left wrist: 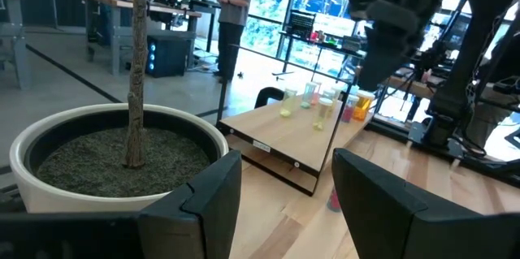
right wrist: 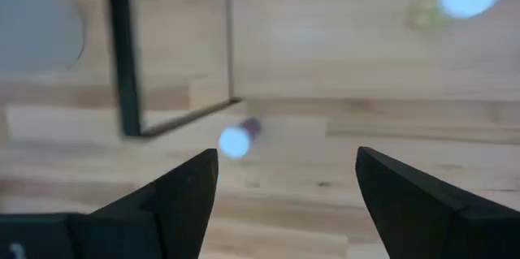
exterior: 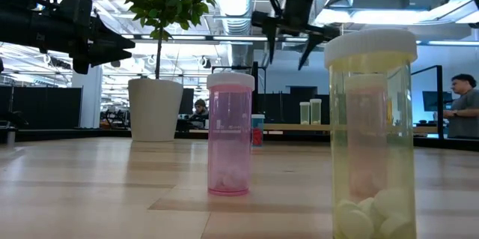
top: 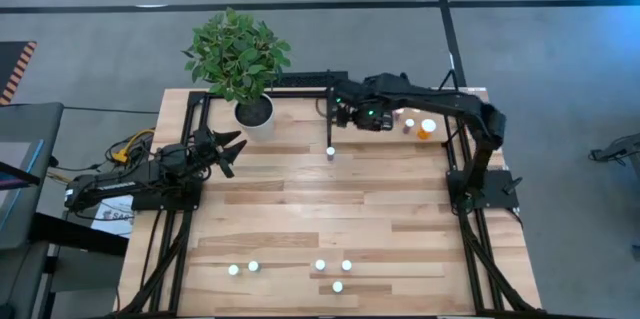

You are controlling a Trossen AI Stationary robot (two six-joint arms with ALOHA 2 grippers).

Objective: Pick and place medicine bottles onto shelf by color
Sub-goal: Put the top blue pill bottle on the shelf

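Observation:
The shelf, a light board in black bars, sits at the table's far edge with a few medicine bottles on it, among them an orange one. A pink bottle stands upright on the table just in front of the shelf's corner; it is the pink bottle in the right wrist view. My right gripper hangs open above and slightly beyond it, fingers pointing steeply down. Several more bottles stand near the front edge, two of them, pink and greenish, close to the low camera. My left gripper waits open at the left.
A white plant pot with a leafy plant stands at the far left, just ahead of my left gripper. Bare planks fill the table's middle. People stand in the room behind the table.

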